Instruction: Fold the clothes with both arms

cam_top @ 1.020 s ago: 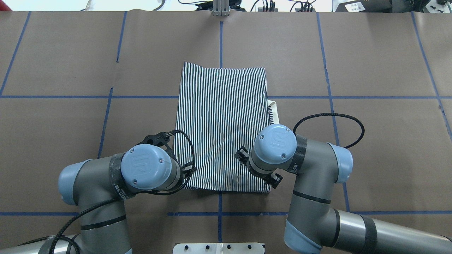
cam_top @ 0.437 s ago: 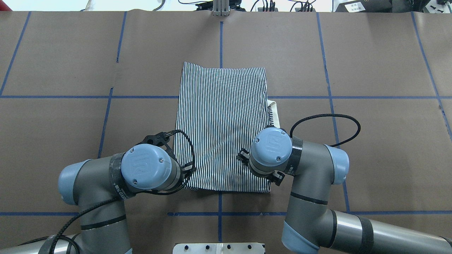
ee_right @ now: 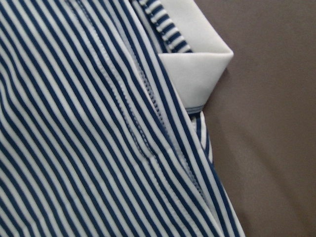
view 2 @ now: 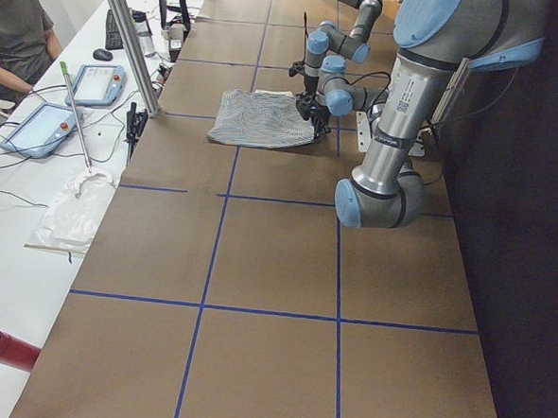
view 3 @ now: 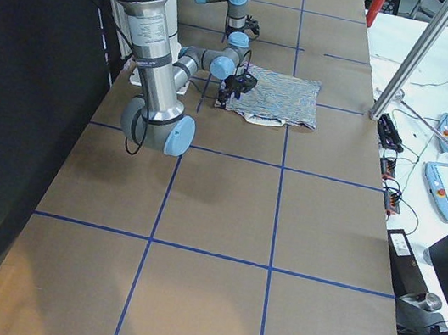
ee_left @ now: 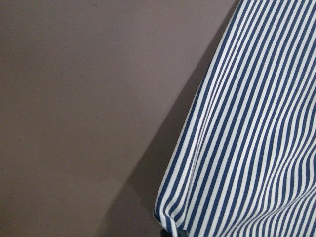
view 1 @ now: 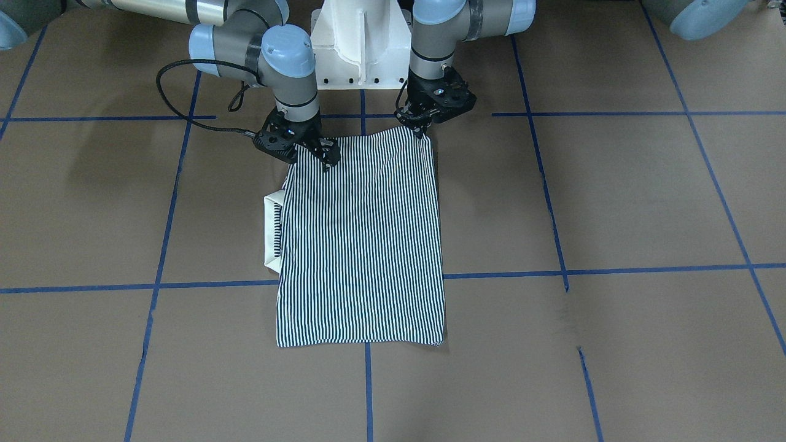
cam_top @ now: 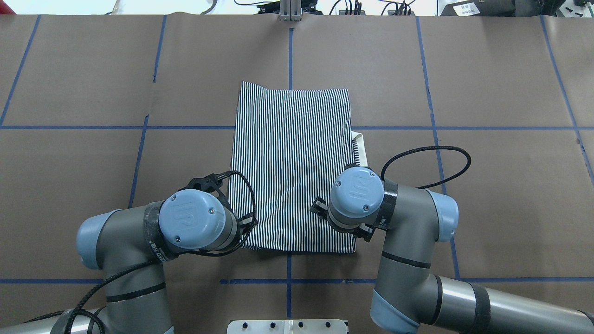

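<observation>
Shirt fabric lies folded into a tall striped rectangle in the middle of the brown table. It straddles the blue tape lines, and its cream collar pokes out from under the right edge. It has not shifted over the last second, and its outline and collar sit as they did before.

The left arm has not moved either. The left claw is at the shirt's near left corner, the one closest to the robot. Its fingers are pinched together on the cloth. In the left wrist view that corner is raised slightly off the table, with a shadow beneath it.

The right arm is what has changed. Its blue wrist cap has slid a little to the left and nearer to the robot. It now sits further in over the near right part of the shirt, and it hides slightly less of the collar's near end than it did a second ago. The black cable looping off that wrist has drawn in with it.

The right claw is down at the shirt near its near right edge. Its fingers are parted, not closed on the fabric. The right wrist view shows only stripes, a seam and the collar lying against the table.
</observation>
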Tool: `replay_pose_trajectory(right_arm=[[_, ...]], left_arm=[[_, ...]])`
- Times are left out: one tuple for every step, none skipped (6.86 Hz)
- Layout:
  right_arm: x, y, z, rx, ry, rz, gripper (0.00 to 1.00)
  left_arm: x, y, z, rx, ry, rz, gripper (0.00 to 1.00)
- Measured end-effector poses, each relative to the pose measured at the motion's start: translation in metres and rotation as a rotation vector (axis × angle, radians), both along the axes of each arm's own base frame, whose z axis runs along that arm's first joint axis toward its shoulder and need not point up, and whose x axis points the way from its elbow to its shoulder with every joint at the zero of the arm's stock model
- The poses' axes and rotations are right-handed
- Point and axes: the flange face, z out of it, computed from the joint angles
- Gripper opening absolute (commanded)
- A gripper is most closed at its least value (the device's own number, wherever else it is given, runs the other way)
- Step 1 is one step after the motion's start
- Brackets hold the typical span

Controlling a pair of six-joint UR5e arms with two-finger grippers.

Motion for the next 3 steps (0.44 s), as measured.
replay_pose_trajectory(right_arm=[[0.0002, -0.0012, 0.0006, 0.008, 0.000, -0.007, 1.00], [0.0002, -0.0026, 0.0016, 0.011, 0.001, -0.008, 1.00], [-0.0003, -0.0039, 0.0033, 0.011, 0.004, -0.008, 1.00]], left_arm=[[0.0000, 0.0000, -0.0001, 0.000, 0.000, 0.000, 0.00], [0.0000, 0.0000, -0.0004, 0.000, 0.001, 0.000, 0.00], [0.0000, 0.0000, -0.0006, 0.000, 0.001, 0.000, 0.00]])
